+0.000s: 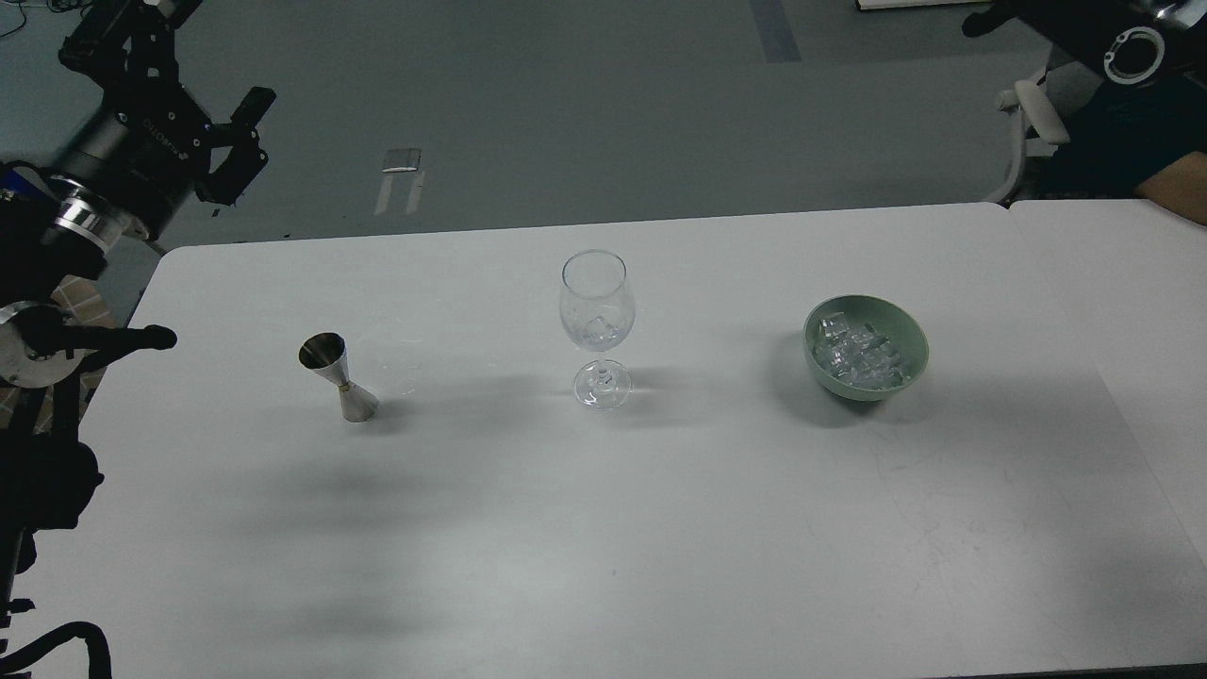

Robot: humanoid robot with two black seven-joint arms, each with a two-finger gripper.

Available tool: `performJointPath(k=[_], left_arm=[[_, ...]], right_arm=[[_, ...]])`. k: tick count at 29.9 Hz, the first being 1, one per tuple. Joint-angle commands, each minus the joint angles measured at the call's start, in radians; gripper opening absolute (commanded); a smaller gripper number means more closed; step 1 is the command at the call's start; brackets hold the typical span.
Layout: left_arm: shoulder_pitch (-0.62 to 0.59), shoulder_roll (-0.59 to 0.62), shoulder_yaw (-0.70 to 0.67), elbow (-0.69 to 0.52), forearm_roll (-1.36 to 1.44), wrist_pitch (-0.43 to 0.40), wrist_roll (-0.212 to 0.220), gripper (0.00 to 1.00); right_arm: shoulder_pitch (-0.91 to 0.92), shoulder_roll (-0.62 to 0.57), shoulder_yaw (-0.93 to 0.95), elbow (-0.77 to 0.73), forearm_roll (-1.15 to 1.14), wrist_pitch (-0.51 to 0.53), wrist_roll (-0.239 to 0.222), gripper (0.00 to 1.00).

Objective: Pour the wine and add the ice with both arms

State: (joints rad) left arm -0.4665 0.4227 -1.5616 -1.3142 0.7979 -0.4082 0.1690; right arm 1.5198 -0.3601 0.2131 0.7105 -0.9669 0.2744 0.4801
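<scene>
A clear wine glass (596, 311) stands upright at the middle of the white table (603, 528). One piece of ice (601, 329) lies in its bowl. A green bowl (913, 332) to the right holds a pile of ice cubes (858, 356). A steel jigger (338, 377) stands to the left of the glass. My left gripper (241, 141) hangs open and empty beyond the table's far left corner, well away from the jigger. Of my right arm only a black part (1084, 24) shows at the top right corner; its gripper is out of view.
A second white table (1113, 255) adjoins on the right. A white chair (1033, 123) and a dark shape stand beyond it at the far right. Grey floor lies behind the table.
</scene>
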Motion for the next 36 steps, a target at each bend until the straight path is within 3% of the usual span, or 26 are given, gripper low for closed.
performJointPath(k=[1,5,12,16,19,23,33,36], left_arm=[[-0.001,-0.005,0.002,0.009,0.001,0.0,0.0,0.97],[-0.001,-0.012,0.003,0.018,0.0,0.0,-0.002,0.97],[-0.021,-0.088,0.018,0.119,-0.011,-0.001,-0.003,0.97],[-0.041,-0.125,0.02,0.158,-0.012,-0.001,-0.003,0.97],[-0.092,-0.165,0.018,0.228,-0.017,-0.003,-0.002,0.97],[-0.156,-0.197,0.018,0.308,-0.022,-0.015,-0.002,0.98],[-0.29,-0.246,0.026,0.492,-0.137,-0.035,0.0,0.98],[-0.311,-0.237,0.084,0.512,-0.14,-0.035,-0.002,0.98]], right_arm=[[-0.096,0.0,0.064,-0.002,0.155,-0.095,-0.001,0.95],[-0.226,0.035,0.231,-0.028,0.221,-0.133,-0.005,0.96],[-0.438,0.137,0.57,-0.066,0.26,-0.112,-0.006,0.96],[-0.475,0.196,0.598,-0.078,0.326,-0.074,-0.021,0.97],[-0.48,0.236,0.652,-0.153,0.448,0.026,-0.024,0.97],[-0.48,0.263,0.698,-0.2,0.467,0.081,-0.024,0.97],[-0.487,0.297,0.749,-0.218,0.473,0.081,-0.023,0.97],[-0.484,0.3,0.75,-0.23,0.473,0.081,-0.023,0.97]])
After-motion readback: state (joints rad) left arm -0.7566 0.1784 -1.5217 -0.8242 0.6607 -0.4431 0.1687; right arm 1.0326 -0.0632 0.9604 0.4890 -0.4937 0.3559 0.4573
